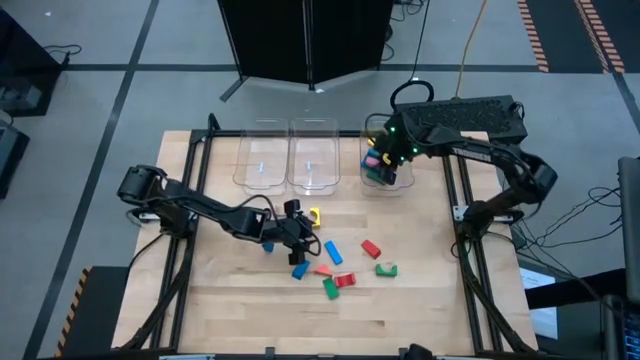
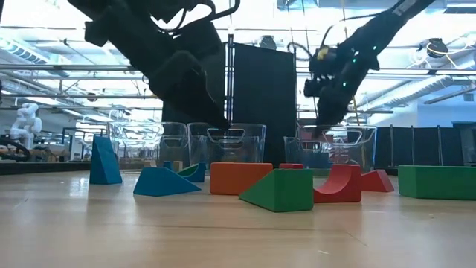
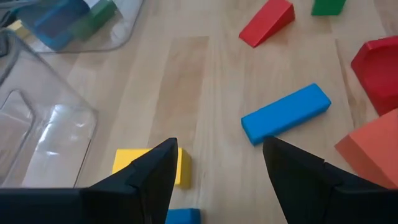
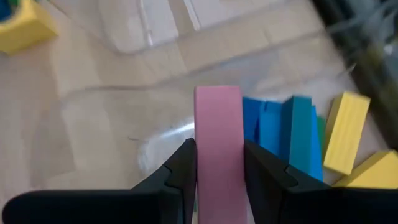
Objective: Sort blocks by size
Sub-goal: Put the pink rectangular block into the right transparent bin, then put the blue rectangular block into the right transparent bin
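Several blocks lie loose on the table's middle: a blue bar (image 1: 332,251), a red wedge (image 1: 371,248), a green one (image 1: 387,268) and a yellow one (image 1: 314,215). My left gripper (image 1: 297,232) hovers open over them. In its wrist view the yellow block (image 3: 146,165) lies beside one finger and the blue bar (image 3: 286,113) just beyond the other. My right gripper (image 1: 385,165) is at the right clear bin (image 1: 400,185), shut on a pink block (image 4: 217,124). Blue and yellow blocks (image 4: 292,134) lie in that bin. My right gripper pinches the pink block by its two long sides (image 4: 217,168) between its two fingers. The fingers slant downward and lie along the block. The block's free end (image 4: 217,99) sticks out past the fingertips, over the bin's floor beside the blue blocks.
Two more clear bins, the left (image 1: 260,160) and the middle (image 1: 312,160), stand side by side at the far edge. An orange block (image 3: 373,149) and a red arch (image 3: 379,68) lie on the near side of the blue bar. Bare wood stretches toward the near edge.
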Motion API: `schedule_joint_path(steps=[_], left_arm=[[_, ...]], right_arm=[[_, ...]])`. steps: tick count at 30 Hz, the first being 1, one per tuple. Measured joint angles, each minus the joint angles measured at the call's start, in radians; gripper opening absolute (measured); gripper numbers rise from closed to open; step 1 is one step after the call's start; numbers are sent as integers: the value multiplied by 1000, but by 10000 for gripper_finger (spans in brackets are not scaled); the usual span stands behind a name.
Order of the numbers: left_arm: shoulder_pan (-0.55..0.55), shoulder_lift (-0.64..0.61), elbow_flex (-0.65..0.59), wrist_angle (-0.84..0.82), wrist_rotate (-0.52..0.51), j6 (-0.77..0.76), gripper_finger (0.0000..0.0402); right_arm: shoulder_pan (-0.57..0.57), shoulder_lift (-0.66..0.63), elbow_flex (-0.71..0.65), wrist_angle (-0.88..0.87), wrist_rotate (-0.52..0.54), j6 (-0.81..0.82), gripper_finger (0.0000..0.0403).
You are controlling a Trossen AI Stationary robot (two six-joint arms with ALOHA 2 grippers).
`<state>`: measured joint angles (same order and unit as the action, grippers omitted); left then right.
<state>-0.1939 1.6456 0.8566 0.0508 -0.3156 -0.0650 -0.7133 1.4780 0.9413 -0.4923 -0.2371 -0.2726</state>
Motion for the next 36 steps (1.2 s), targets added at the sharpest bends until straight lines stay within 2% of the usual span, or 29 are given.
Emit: schedule_joint_path(steps=[9, 15, 28, 36], left_arm=[[0, 55, 0, 74, 10, 54, 239], [4, 97, 1, 138, 19, 73, 239], [4, 120, 1, 212, 35, 116, 239], [4, 120, 1, 224, 107, 159, 239]], right_arm=[[-37, 121, 0, 15, -1, 19, 93], [-44, 153, 3, 38, -6, 39, 100], [-43, 136, -2, 38, 7, 79, 141], [-43, 35, -2, 40, 6, 122, 159]])
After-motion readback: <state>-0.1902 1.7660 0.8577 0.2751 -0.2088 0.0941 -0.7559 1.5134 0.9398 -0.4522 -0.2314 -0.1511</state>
